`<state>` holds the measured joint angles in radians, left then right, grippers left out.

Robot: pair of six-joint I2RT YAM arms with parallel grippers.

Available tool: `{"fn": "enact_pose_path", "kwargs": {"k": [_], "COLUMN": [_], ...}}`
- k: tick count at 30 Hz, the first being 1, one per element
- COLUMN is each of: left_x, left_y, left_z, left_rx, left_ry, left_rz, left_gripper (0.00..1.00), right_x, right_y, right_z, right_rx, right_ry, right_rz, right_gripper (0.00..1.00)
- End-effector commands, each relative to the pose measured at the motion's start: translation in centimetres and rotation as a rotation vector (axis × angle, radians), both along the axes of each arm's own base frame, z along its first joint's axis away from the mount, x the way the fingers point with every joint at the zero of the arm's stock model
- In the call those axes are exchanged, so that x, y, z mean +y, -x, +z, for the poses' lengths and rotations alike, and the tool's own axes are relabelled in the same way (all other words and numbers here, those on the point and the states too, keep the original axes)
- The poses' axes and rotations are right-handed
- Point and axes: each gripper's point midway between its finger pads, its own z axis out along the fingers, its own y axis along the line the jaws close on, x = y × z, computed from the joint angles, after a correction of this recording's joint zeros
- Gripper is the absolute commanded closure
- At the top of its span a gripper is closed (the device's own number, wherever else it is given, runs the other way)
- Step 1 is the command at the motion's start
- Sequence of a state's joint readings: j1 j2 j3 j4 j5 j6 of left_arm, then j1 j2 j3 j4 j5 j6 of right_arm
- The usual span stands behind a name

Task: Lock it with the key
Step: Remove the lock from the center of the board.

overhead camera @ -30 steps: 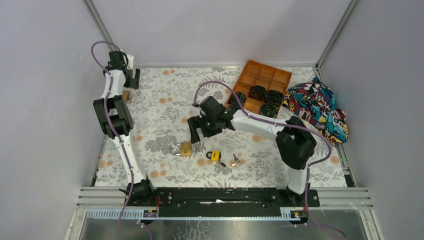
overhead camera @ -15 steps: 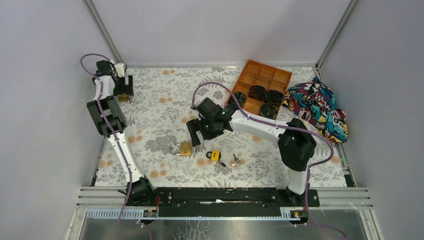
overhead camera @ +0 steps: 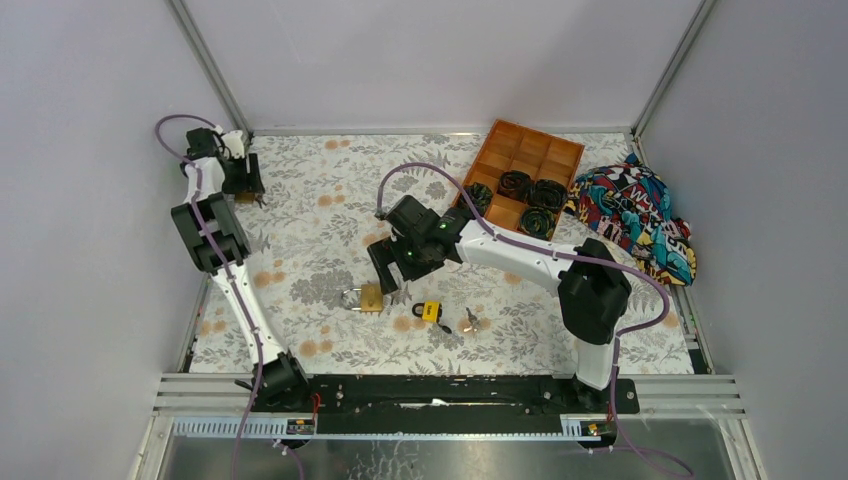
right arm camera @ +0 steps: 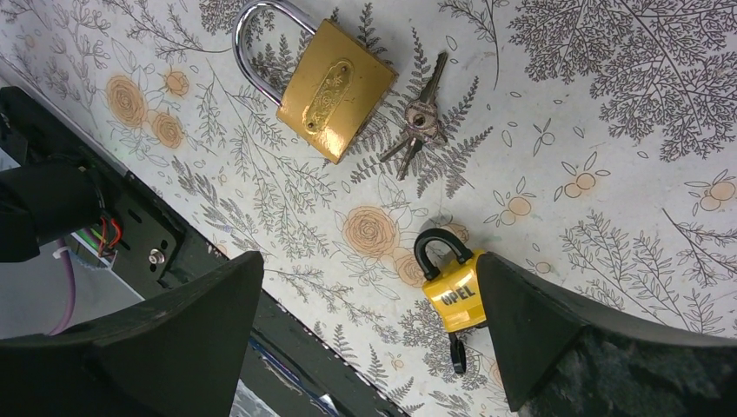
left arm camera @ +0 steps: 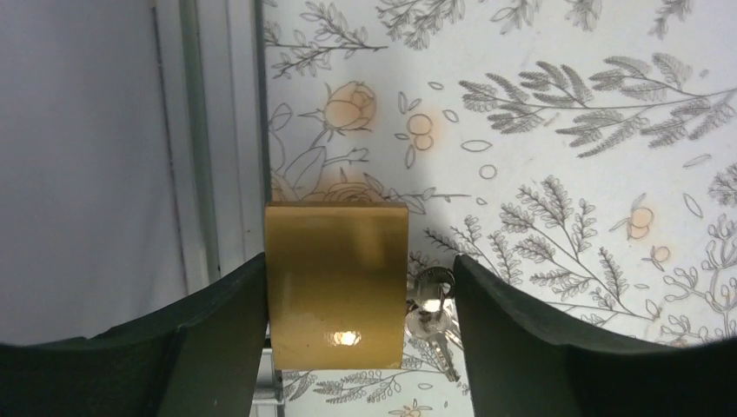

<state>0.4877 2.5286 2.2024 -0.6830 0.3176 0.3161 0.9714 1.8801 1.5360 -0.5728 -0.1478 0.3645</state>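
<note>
Tablecloth [left arm camera: 565,130], padlock [left arm camera: 337,295] inside left claw [left arm camera: 356,265]

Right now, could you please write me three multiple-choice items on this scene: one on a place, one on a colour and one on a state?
1. Where does the orange tray stand?
A) At the near left corner
B) At the far right, beside the colourful cloth
C) At the near edge, in the middle

2. What colour is the body of the small padlock with the black shackle?
A) Red
B) Silver
C) Yellow

3. How is the right end effector?
A) Open, with nothing gripped
B) Fully shut
C) Clamped on the colourful cloth

Answers:
1 B: the top view shows the orange tray at the far right, next to the colourful cloth.
2 C: the right wrist view shows the small padlock with a yellow body.
3 A: the right end effector's fingers stand wide apart above the surface and grip nothing.
</note>
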Motion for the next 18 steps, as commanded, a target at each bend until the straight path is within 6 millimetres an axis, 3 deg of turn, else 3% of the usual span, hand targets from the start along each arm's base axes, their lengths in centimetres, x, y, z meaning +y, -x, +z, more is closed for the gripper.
{"fn": "enact_pose_path", "kwargs": {"k": [1,7,14,18], "left_x": [-2.7,-5.0,-9.4,-12.1], "left_y": [2.8,6.6,11.2,13.0], "left_z": [-1.2,-0.9,-2.5,-2.4], "left_rx": [0.056,0.068,0.161,0.173], "left_ry": [0.056,0.016,0.015,0.011], "left_rz": [-0.094,-0.169,-0.276,-0.351], "left_gripper": [0.34,0.52,1.0,1.0], "right_x": [0.5,0.5,0.0,-0.5], "right_y": [-0.3,-0.3,0.0,0.1], "right_z": [3.2,3.6,4.2,4.3], "right_rx": [-0.066,-0.079,-0.099,-0.108], "right_ry": [-0.045,-0.057,-0.075,-0.073], "right_rz": [0.022,0.034,0.041,0.04], "right_gripper": [0.0,0.0,0.0,0.0]}}
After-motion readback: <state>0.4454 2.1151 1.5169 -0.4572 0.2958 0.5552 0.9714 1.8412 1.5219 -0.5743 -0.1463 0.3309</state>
